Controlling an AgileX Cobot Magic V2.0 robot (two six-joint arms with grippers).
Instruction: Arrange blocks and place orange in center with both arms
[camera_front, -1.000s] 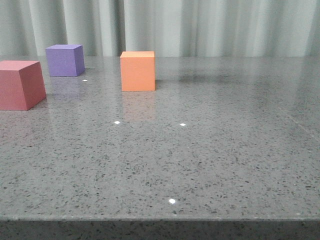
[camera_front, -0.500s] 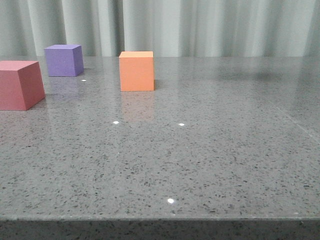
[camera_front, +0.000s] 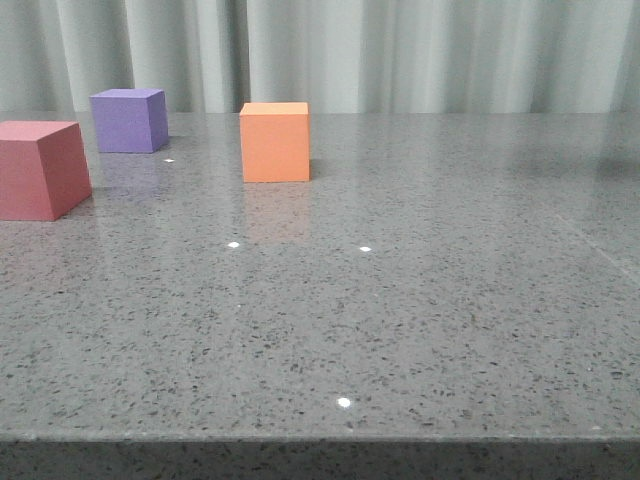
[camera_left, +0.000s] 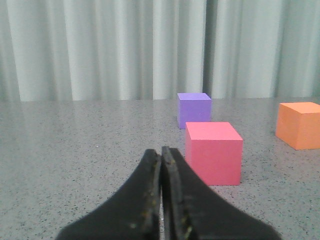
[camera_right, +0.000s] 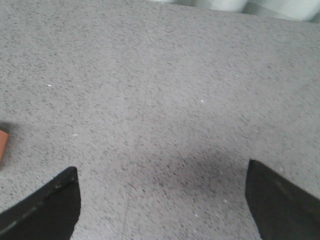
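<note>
On counter, I see orange cube rightmost, not central; arranging undone. Left gripper fingers pressed together (empty), right gripper fingers wide, nothing held.

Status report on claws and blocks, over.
Left claw shut, empty, short of the pink-red cube. Right claw open over bare table. Orange cube untouched, purple cube behind. Nothing blocking.
</note>
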